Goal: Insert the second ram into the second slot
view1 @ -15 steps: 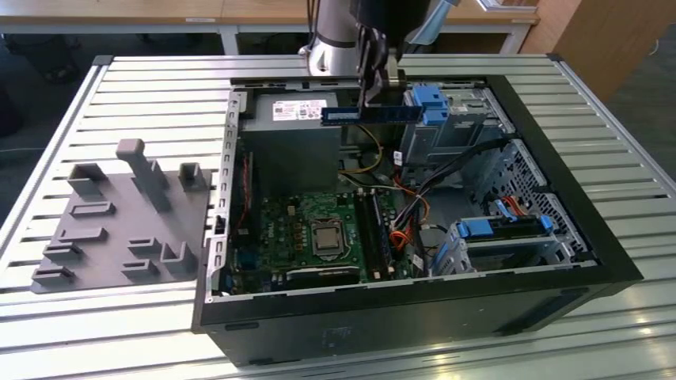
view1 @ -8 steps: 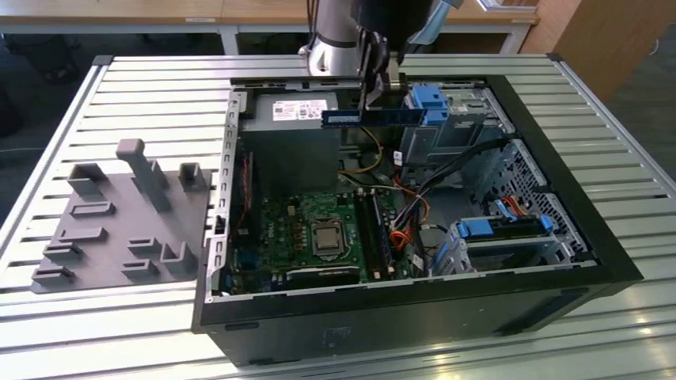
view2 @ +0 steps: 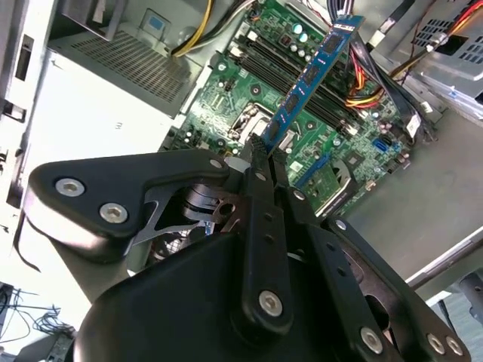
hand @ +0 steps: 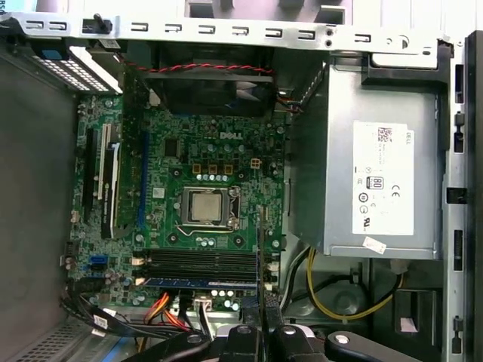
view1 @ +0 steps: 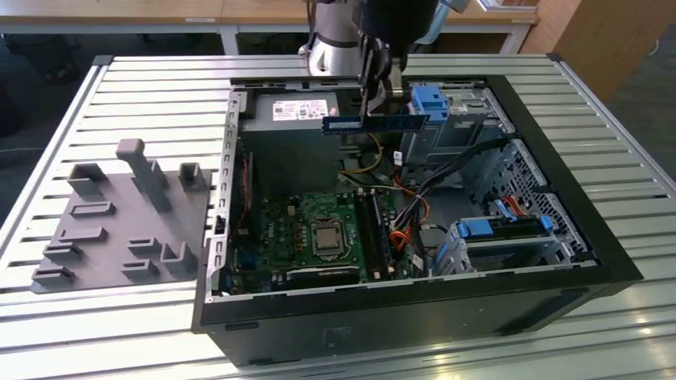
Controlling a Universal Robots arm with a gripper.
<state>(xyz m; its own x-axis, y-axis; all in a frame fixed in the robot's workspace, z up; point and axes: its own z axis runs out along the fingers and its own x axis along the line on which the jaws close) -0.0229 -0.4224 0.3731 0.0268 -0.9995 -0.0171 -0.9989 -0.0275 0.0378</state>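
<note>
Exterior view: ram (view1: 376,123) held roughly level, high over open case (view1: 423,317), clamped between closed fingers of gripper (view1: 378,107). Second wrist view: ram (view2: 309,79) gripped by gripper (view2: 262,151), well apart from motherboard (view2: 226,113). First wrist view: slots (hand: 200,264) seen beneath; blue strip in one, possibly seated stick, not certain. Status, as judged: pick-up done; insertion not yet done.

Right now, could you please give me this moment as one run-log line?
jaws: shut on memory stick | stick: held over open computer case | memory slots: stick not yet in
</note>
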